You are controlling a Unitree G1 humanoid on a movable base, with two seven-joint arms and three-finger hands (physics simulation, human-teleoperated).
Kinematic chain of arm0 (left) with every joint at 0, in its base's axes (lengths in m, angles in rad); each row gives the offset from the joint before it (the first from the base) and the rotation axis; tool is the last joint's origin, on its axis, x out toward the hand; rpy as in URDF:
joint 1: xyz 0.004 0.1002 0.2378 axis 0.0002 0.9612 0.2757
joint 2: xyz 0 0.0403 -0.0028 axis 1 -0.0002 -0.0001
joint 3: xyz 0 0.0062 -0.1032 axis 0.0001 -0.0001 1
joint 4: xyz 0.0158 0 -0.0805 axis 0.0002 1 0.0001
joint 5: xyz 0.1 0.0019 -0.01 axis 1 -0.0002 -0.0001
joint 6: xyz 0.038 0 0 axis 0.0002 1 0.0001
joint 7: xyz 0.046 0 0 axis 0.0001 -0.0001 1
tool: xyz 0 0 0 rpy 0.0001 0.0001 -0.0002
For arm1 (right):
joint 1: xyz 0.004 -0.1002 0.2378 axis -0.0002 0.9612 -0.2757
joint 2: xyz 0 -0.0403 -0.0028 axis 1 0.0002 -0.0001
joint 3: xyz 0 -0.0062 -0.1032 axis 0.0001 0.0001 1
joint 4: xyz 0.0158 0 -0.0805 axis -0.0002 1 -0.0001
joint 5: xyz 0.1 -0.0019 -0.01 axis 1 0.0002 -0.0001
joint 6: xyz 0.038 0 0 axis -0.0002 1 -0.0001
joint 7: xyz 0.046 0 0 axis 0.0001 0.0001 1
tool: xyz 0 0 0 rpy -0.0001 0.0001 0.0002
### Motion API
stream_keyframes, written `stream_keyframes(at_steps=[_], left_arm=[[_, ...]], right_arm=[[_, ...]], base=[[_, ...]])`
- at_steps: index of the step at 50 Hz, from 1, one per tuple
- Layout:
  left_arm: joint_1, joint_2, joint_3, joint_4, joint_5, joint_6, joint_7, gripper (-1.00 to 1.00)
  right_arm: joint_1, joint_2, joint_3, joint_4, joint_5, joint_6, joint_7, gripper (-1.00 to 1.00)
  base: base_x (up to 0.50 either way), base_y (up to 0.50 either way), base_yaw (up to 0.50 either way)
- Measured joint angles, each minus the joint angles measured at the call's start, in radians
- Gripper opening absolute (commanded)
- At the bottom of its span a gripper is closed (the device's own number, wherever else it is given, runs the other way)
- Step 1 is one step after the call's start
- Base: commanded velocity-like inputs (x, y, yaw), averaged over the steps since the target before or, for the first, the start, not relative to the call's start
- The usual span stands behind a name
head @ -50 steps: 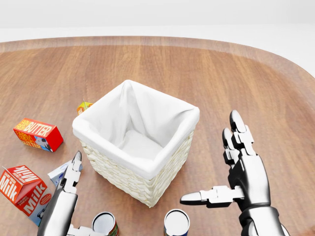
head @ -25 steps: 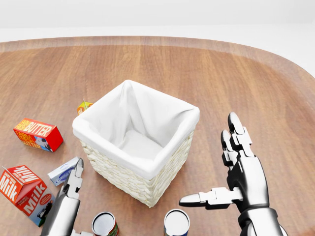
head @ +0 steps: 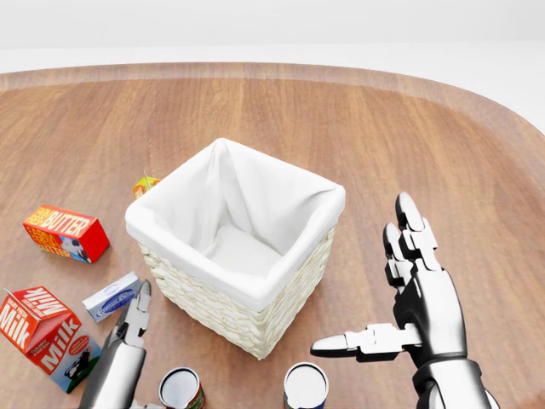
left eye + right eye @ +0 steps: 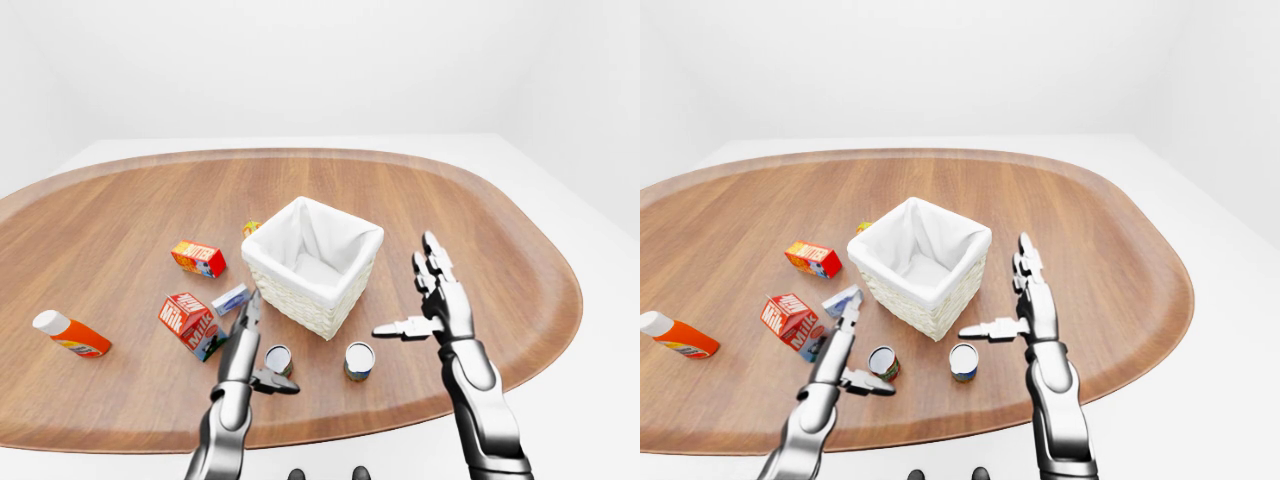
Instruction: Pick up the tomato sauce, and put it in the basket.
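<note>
Two upright cans on table [image 3: 383, 128], just below basket [image 3: 285, 168] in head view. Red-labelled left can [image 3: 181, 388] taken as the tomato sauce; blue-labelled can [image 3: 305, 385] to its right, ignore. Target just beside left hand [image 4: 243, 350], contact not discernible. Left hand spread, thumb out toward the can, gripping nothing. Right hand [image 3: 419, 311] splayed too, empty, right of basket. Probably rigid metal, moderately heavy, smooth-sided so a bit slippery, not fragile. Best taken round mid-wall, thumb opposing fingers, kept upright. Could tip and roll if nudged.
</note>
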Motion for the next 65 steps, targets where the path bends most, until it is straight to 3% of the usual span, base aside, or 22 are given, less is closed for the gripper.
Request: stream_keyframes(at_steps=[65], left_arm=[[-0.072, 0.0, 0.002, 0.191, -0.008, -0.066, 0.056, 1.0]], right_arm=[[0.003, 0.001, 0.003, 0.009, -0.005, 0.0, -0.001, 1.0]], base=[[0.0, 0.0, 0.0]])
